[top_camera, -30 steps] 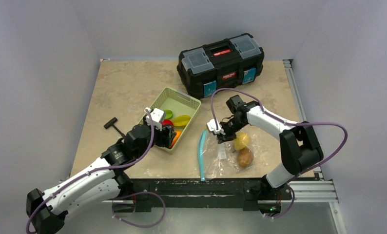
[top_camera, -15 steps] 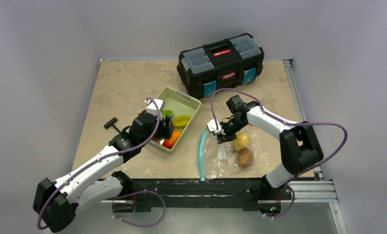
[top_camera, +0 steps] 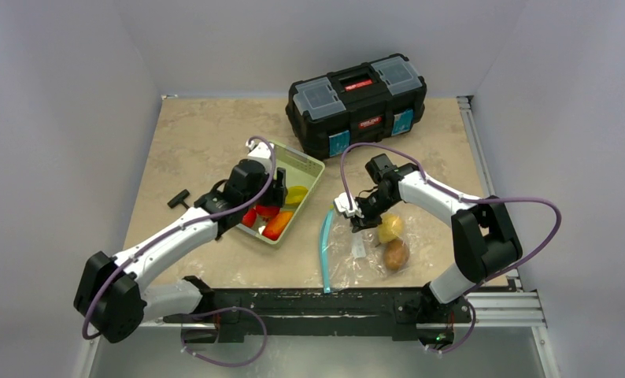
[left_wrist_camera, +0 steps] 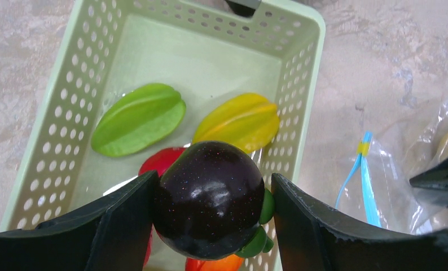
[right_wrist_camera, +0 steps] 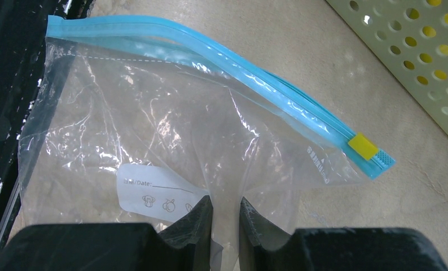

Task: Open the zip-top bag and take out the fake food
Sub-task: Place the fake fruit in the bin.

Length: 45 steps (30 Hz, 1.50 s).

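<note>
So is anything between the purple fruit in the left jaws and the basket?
Nothing visible: the round dark purple plastic fruit hangs over the pale green lattice basket, though a red piece lies right beneath it.

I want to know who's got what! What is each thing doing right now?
left hand, shut on the purple fruit, above the basket.
right hand, shut on a fold of the zip-top bag.
zip-top bag, lying down, yellow piece and brown piece inside.
basket, upright, with fake food in it.
toolbox, lid closed.
</note>
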### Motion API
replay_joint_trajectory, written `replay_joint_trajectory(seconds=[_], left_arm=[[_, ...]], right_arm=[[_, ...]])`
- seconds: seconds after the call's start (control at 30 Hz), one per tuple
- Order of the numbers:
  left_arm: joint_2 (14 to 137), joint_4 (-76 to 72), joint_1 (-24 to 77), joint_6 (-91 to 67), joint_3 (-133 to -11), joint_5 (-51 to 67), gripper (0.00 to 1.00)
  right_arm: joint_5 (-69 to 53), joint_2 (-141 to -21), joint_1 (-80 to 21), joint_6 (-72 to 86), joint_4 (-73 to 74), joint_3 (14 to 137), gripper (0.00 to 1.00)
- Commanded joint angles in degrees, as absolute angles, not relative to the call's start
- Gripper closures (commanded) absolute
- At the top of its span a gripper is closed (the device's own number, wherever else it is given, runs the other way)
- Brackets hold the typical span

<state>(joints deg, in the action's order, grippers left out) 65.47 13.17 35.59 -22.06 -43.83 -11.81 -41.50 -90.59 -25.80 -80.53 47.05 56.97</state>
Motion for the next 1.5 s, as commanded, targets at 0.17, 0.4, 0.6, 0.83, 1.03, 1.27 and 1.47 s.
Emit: replay_joint_trajectory(seconds=[0.17, 0.4, 0.6, 0.83, 1.03, 1.27, 1.47], left_arm=[[77.0, 10.3, 31.5, -22.6, -54.0, -8.5, 0.46], [80.7, 11.8, 30.5, -21.2, -58.3, -6.6, 0.18], [78.1, 11.1, 30.2, -20.1, -56.8, -5.6, 0.00], [69.8, 9.1, 29.8, -21.9, -50.3, -2.1, 0.00], [60.9, 4.9, 29.1, -26.2, -40.6, 6.2, 0.00], [52.3, 7.1, 29.3, -27.2, -34.7, 15.3, 0.07], [46.5, 8.0, 30.8, -29.5, -30.1, 19.0, 0.08]], right_arm=[[-42.1, -89.4, -25.4, -80.4, 46.9, 56.9, 0.80], [-42.0, -89.4, -25.3, -80.4, 47.0, 57.0, 0.80], [-42.1, -89.4, -25.1, -80.5, 47.0, 57.0, 0.80], [-42.1, -89.1, -25.0, -80.5, 47.1, 57.1, 0.79], [-42.3, -88.8, -24.7, -80.5, 47.2, 57.0, 0.78], [-41.8, -87.7, -24.4, -80.4, 46.9, 56.9, 0.77], [-42.1, -85.7, -23.9, -80.2, 46.9, 56.5, 0.68]])
